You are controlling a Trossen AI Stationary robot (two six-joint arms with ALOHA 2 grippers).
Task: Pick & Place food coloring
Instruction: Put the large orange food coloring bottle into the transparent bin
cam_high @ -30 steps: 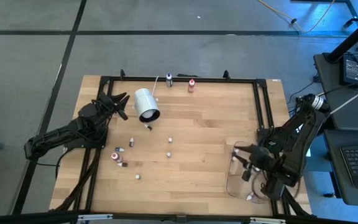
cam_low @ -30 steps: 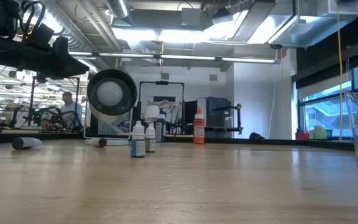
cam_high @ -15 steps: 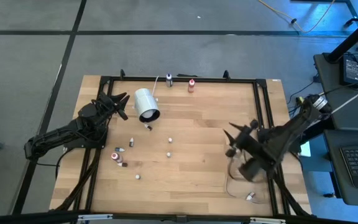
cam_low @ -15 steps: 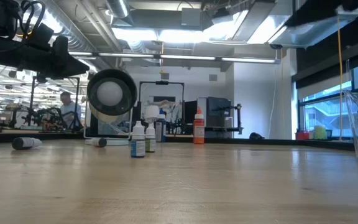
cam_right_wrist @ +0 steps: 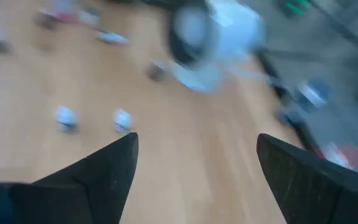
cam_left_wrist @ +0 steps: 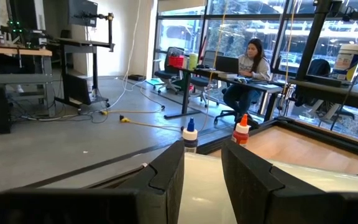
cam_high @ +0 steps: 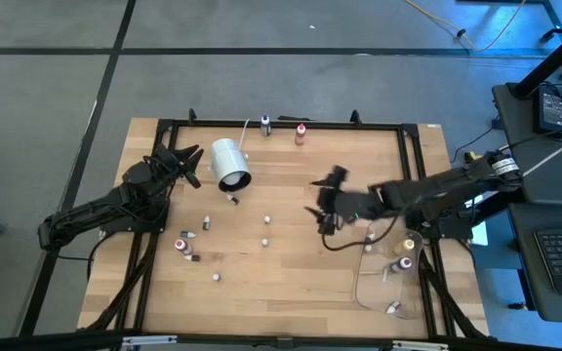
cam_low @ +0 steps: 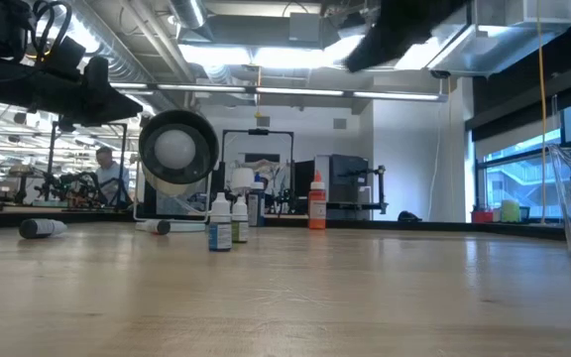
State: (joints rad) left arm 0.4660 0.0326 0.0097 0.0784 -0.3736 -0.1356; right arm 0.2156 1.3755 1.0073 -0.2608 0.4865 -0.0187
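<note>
Several tiny food coloring bottles [cam_high: 206, 222] stand or lie scattered on the wooden table's left half, and two more [cam_high: 301, 134] stand at the far edge. In the low view some bottles [cam_low: 220, 224] stand upright. My right gripper [cam_high: 322, 207] hovers open above the table's middle with nothing between its fingers [cam_right_wrist: 194, 186]. My left gripper [cam_high: 193, 164] waits at the far left, just beside a large white cylinder [cam_high: 230, 164], its fingers [cam_left_wrist: 201, 180] a narrow gap apart.
A clear plastic container [cam_high: 364, 288] stands at the near right with a few bottles [cam_high: 405, 256] inside. A black frame [cam_high: 408, 156] runs along the table's edges. The white cylinder [cam_low: 176, 149] is a lamp head held up on a stand, its open end facing the near edge.
My right gripper has moved away from above the clear container and swung across the table toward its middle and far left. The bottles in the container stay behind. The left arm has kept still.
</note>
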